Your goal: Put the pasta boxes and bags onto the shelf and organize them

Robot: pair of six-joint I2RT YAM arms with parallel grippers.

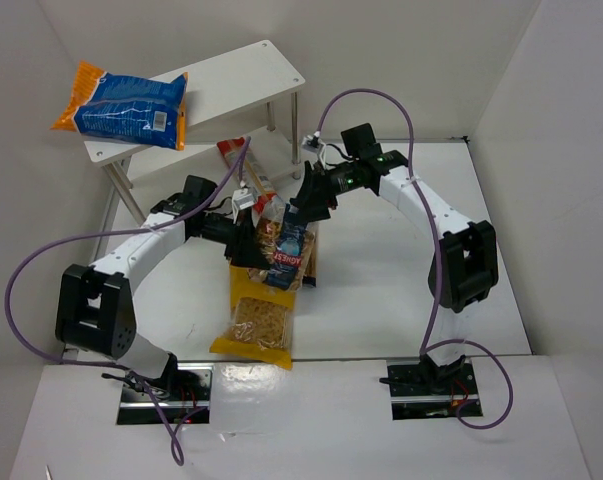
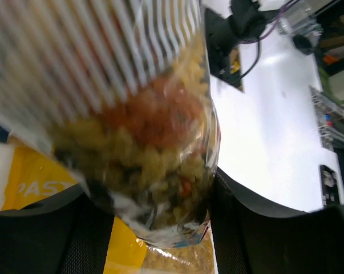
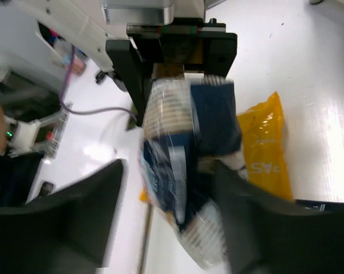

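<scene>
My left gripper (image 1: 259,232) is shut on the clear bag with the dark blue-red label (image 1: 286,252) and holds it above the table. In the left wrist view the bag (image 2: 154,137) fills the gap between my fingers (image 2: 257,228). My right gripper (image 1: 307,205) is open and straddles the same bag (image 3: 180,160), which touches its right finger (image 3: 274,228) only. The yellow windowed bag (image 1: 261,322) lies flat on the table under the held bag. The big orange-blue bag (image 1: 131,105) lies on the top board of the white shelf (image 1: 243,68).
A red and white packet (image 1: 232,153) shows beside the shelf legs, behind my left wrist. White walls close in the table on the left, back and right. Both arm bases stand at the near edge.
</scene>
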